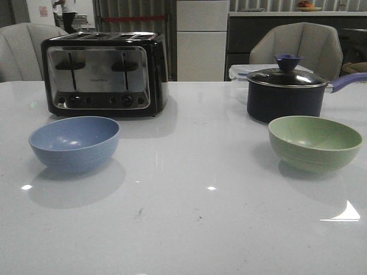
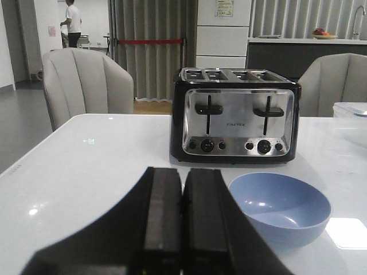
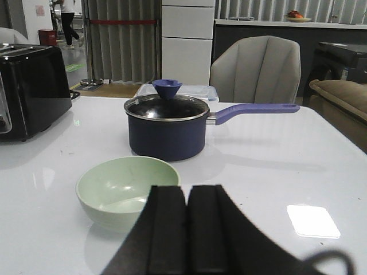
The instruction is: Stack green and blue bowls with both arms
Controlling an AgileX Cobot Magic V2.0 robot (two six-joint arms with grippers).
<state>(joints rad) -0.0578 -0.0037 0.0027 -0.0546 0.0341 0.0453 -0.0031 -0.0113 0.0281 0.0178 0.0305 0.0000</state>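
The dusty blue bowl (image 1: 74, 142) sits upright and empty on the left of the white table, in front of the toaster. The pale green bowl (image 1: 315, 142) sits upright and empty on the right, in front of the saucepan. Neither arm shows in the front view. In the left wrist view my left gripper (image 2: 182, 175) is shut and empty, short of the blue bowl (image 2: 281, 206) and off to one side of it. In the right wrist view my right gripper (image 3: 187, 192) is shut and empty, just short of the green bowl (image 3: 127, 190).
A black and chrome toaster (image 1: 103, 73) stands at the back left. A dark navy lidded saucepan (image 1: 287, 91) with a purple handle stands at the back right, a clear plastic box (image 1: 238, 72) behind it. Chairs stand beyond the table's far edge.
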